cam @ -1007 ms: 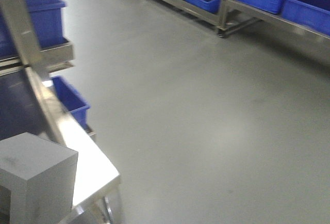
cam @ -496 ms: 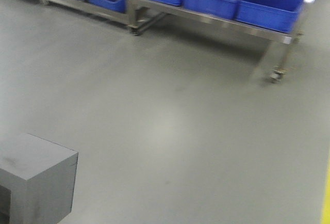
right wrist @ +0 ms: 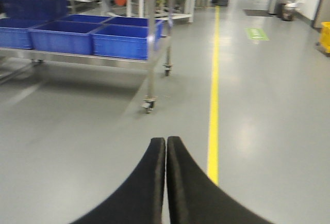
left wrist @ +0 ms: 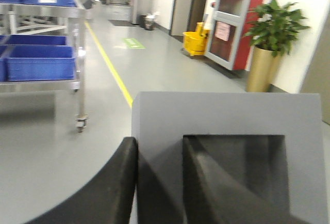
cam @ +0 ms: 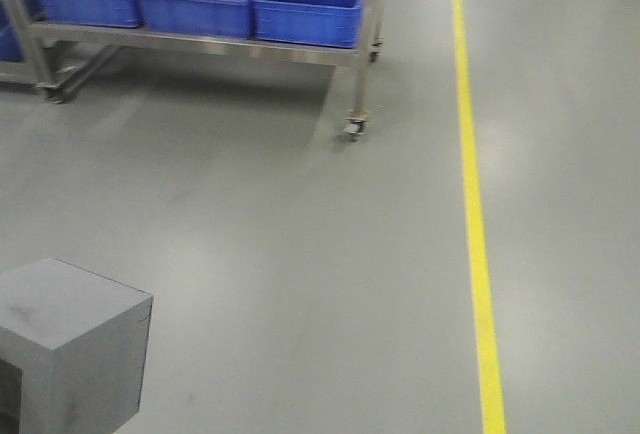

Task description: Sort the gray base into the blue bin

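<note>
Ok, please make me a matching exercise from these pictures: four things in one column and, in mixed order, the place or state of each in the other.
Column one
1. gray base
2. right fingers
3. blue bins
4. yellow line

Column two
a. painted on the floor
b. on a wheeled metal rack
c. closed together, holding nothing
d. gripped by the left fingers

Pairs: 1-d, 2-c, 3-b, 4-a
</note>
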